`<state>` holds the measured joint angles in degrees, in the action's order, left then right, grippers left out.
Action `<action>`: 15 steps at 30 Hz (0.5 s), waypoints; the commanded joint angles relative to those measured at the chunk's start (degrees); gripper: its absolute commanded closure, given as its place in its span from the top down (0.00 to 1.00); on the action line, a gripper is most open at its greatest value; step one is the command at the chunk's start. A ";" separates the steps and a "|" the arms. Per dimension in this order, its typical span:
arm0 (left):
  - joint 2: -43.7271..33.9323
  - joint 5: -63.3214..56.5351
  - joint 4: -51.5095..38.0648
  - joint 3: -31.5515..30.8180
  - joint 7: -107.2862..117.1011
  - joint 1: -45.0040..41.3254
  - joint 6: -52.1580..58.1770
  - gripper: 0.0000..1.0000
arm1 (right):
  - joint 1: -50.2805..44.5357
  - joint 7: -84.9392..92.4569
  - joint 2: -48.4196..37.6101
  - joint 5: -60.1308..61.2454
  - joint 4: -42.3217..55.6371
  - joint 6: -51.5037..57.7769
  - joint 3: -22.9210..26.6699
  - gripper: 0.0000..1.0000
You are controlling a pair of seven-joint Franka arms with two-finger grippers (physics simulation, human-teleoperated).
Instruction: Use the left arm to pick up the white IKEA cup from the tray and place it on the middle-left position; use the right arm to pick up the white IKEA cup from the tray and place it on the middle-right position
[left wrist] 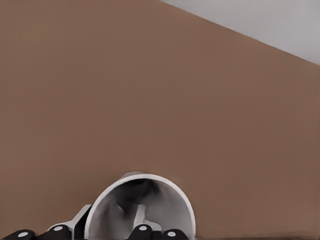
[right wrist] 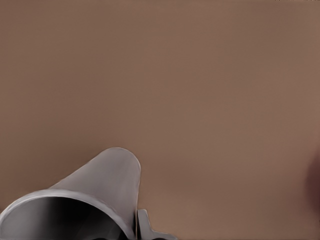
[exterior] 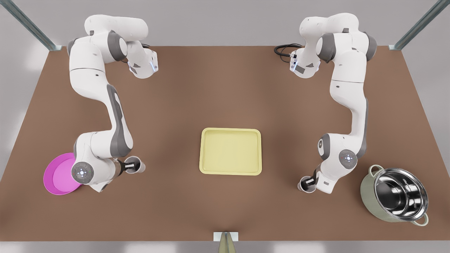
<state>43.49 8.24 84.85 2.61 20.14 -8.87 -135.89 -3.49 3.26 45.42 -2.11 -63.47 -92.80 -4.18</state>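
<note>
The pale yellow tray [exterior: 230, 151] lies empty at the table's middle. At the front view's left, one arm's gripper [exterior: 132, 165] is shut on the rim of a white cup [exterior: 138, 166], next to the magenta dish. At the front view's right, the other arm's gripper [exterior: 309, 182] is shut on a second white cup [exterior: 303, 185]. In the left wrist view my left gripper [left wrist: 107, 225] clamps a cup [left wrist: 150, 181] by its wall, one finger inside. In the right wrist view my right gripper [right wrist: 134, 227] pinches a cup [right wrist: 100, 180] the same way. Which front-view arm is which I cannot tell.
A round magenta dish [exterior: 56, 175] lies near the table's edge at the front view's left, partly under that arm. A pale green pot with a steel inside [exterior: 395, 195] stands at the front view's right. A small bracket [exterior: 225, 239] sits at the near edge.
</note>
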 commanded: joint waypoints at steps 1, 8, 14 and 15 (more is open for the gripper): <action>-0.07 -3.05 0.05 0.03 -6.16 -0.01 -0.78 1.00 | 0.07 25.13 1.69 -1.49 0.01 -3.96 -0.04 0.00; -0.07 -3.23 0.05 0.03 -6.43 -0.01 -0.78 1.00 | 0.15 26.54 3.36 -2.99 -0.16 -9.41 0.22 0.00; -27.04 -8.24 -3.21 -0.15 -22.07 0.43 42.46 1.00 | 0.59 27.33 6.61 -1.05 -0.17 -10.99 -0.22 0.00; -31.43 -7.80 4.77 -0.41 -22.60 0.34 38.17 1.00 | 0.59 27.24 6.88 -0.62 -0.17 -10.99 -0.48 0.00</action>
<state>14.34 2.17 90.06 2.15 11.75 -8.40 -116.87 -2.93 18.90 52.07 -2.11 -63.64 -101.77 -4.47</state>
